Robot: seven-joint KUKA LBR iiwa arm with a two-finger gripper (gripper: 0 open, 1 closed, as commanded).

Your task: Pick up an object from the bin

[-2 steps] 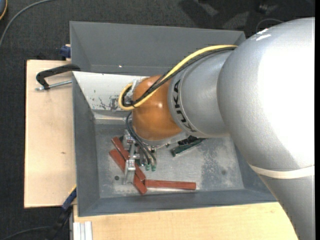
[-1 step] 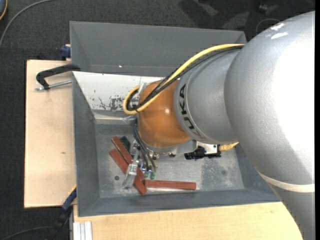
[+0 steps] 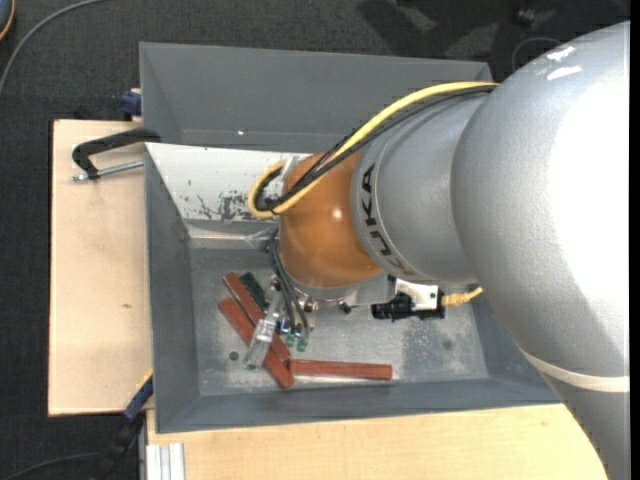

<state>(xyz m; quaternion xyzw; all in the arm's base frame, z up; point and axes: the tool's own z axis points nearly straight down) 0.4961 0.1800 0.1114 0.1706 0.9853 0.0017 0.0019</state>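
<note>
The grey metal bin (image 3: 350, 406) has smooth, sloping sheet walls and a flat floor that is speckled and scuffed. Nearest on that floor lies a long red-brown flat strip (image 3: 345, 371), matt and straight-edged, running left to right along the near wall. At its left end a short red-brown piece (image 3: 278, 372) slants toward the far left. Whether it is a separate strip or the end of one passing under the gripper cannot be told.

Just beyond it, the gripper (image 3: 263, 343) stands over the near-left part of the floor, its pale metal tip above this cluster of strips. Whether the claw is released or clenched cannot be told. A small green piece (image 3: 298, 344) shows just to its right.

Further left and farther back lie two more slanting strips, the nearer red-brown strip (image 3: 238, 316) and the farther red-brown strip (image 3: 243, 290), side by side. A dark green piece (image 3: 256, 290) sits just beside the farther one. That makes three red-brown strips for certain, perhaps four, and two green bits.

Above the gripper swells the rounded, glossy orange cover (image 3: 320, 233). It joins the thick, smooth grey arm (image 3: 520, 198), which reaches in from the right. A yellow cable (image 3: 400, 108) loops along the arm.

The bin's far sloping wall (image 3: 215, 183) is pale with glare and flecked with dark marks. Beyond the bin lies dark carpet (image 3: 300, 8), crossed at the far left by a thin pale cord (image 3: 60, 16).
</note>
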